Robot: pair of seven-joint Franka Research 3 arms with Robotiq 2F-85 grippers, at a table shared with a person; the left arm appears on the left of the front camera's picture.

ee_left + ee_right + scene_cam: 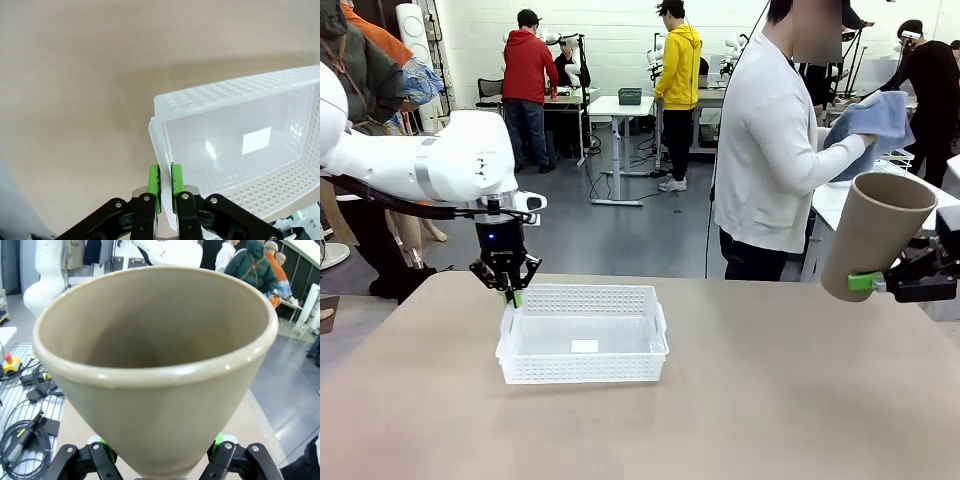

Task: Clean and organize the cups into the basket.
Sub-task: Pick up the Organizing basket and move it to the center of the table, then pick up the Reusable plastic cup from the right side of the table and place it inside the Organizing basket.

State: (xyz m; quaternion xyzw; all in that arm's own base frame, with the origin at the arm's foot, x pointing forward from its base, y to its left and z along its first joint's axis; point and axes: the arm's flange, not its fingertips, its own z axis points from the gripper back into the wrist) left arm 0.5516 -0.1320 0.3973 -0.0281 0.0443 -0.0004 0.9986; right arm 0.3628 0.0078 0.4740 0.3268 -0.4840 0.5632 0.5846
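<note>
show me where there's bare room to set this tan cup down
Inside the basket: its floor is bare apart from a small white label. The tabletop is bare right of the basket and between it and the near edge. It is tight at the basket's far left corner, where the left jaws clamp the rim.

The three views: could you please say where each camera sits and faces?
Front: between the arms, facing across the table at the person; left gripper on basket, right gripper holding cup.
Left wrist: on that wrist, looking down its fingers clamping the basket's wall.
Right wrist: on that wrist, looking into the held cup's mouth.
Shared: front and left wrist both show the basket.
</note>
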